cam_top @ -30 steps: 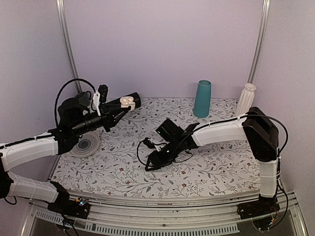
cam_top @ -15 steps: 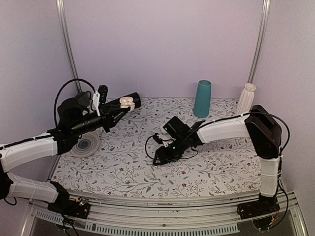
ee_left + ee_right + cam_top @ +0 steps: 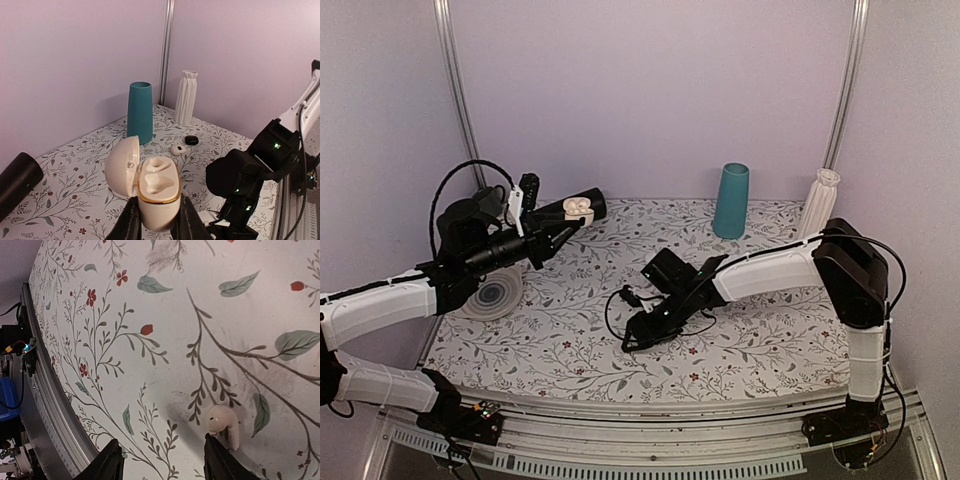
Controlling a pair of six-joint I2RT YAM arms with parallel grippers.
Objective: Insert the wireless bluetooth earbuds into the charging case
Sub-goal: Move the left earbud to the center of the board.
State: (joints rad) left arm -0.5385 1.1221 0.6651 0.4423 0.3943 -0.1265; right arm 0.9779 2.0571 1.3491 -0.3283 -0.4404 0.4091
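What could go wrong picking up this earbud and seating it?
The earbud lies beside one finger of the open right gripper, not centred, so closing may knock it away or pinch it askew. The left gripper clamps only the base of the charging case, so pushing an earbud in may tilt it.

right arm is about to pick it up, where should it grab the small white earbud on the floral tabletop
Probably across the rounded head of the small white plastic earbud, coming straight down: it lies flat on the floral tabletop, and the head is its widest part.
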